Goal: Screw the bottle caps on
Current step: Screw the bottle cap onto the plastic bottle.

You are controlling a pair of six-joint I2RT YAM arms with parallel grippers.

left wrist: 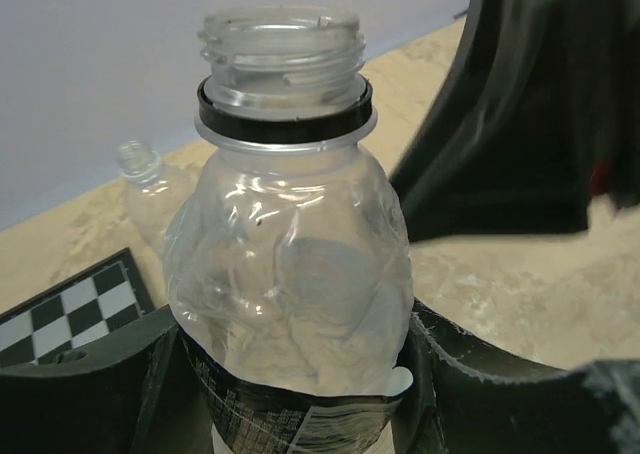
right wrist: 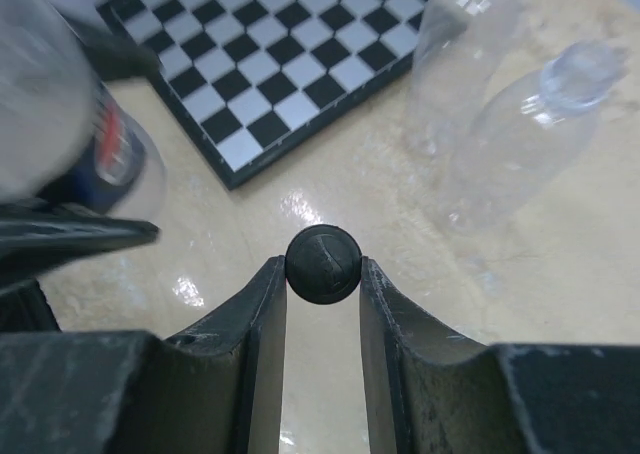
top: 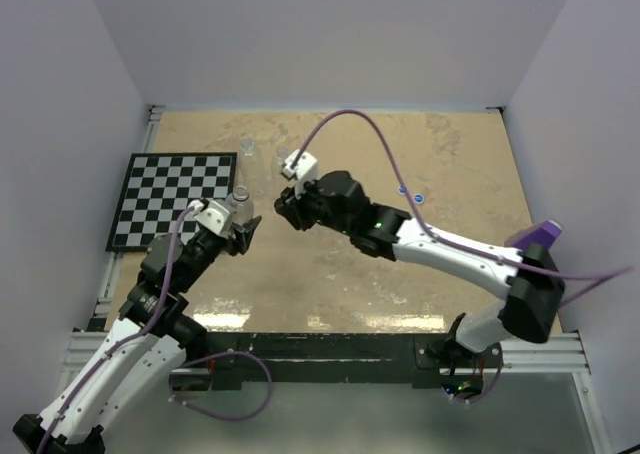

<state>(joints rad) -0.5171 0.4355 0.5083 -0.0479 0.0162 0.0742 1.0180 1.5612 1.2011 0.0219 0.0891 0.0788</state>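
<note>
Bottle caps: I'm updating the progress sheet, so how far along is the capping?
Done: nothing, no bottle looks capped. In hand: the left tool holds an open-necked bottle, the right tool pinches the black cap. Left: seating that cap, then two blue caps on the table and two bare bottles behind.

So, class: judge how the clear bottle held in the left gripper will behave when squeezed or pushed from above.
The bottle likely flexes easily: its walls look thin and creased. Seemingly empty, it is probably very light. Gripped low by the left gripper, its open neck may tilt under a push.
</note>
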